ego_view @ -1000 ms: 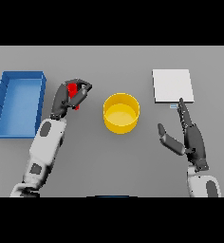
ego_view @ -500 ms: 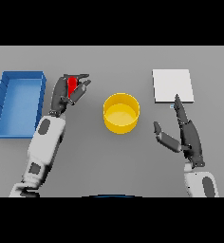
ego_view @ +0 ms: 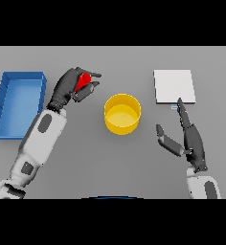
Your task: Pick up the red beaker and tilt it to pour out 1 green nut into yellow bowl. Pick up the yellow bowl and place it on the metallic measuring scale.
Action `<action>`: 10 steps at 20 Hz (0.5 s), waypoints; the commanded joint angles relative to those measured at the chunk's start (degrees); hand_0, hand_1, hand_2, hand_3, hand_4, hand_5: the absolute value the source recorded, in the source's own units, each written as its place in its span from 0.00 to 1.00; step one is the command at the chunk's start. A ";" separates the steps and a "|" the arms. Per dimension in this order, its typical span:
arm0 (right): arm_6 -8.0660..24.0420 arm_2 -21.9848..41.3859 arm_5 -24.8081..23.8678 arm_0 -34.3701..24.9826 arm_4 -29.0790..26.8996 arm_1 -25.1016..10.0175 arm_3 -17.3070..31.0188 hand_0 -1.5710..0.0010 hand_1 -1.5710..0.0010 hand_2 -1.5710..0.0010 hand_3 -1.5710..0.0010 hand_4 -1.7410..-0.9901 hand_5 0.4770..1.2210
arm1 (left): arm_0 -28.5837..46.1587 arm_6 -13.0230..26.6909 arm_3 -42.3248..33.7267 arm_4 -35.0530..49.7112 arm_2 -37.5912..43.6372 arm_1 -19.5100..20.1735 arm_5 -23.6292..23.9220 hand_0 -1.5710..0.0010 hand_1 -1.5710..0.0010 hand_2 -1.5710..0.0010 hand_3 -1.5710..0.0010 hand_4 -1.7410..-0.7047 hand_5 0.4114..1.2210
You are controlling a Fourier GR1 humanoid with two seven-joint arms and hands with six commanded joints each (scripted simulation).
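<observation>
The red beaker [ego_view: 84, 79] has a smooth, slightly glossy skin, like moulded plastic, with a soft highlight on its rounded side. The yellow bowl [ego_view: 122, 114] looks plastic too — smooth walls, an even satin sheen inside. The measuring scale [ego_view: 175, 86] shows a flat, pale, matt plate, more brushed metal than polished. The blue tray [ego_view: 18, 103] reads as matt plastic — the grey table [ego_view: 110, 167] is plain and dull.
</observation>
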 commanded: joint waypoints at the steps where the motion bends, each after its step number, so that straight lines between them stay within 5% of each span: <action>1: 0.80 0.21 0.17 -0.05 -0.02 -0.01 -0.84 1.00 1.00 1.00 1.00 0.66 0.30 | 0.41 0.52 -0.93 -0.42 -0.85 0.55 -0.42 0.01 0.01 0.01 0.01 0.01 0.87; 10: 0.37 0.13 0.95 0.06 -0.70 -0.16 -0.56 1.00 1.00 1.00 1.00 0.63 0.33 | -7.33 5.08 0.88 -17.55 -17.03 7.33 -3.94 0.00 0.00 0.00 0.00 0.00 0.91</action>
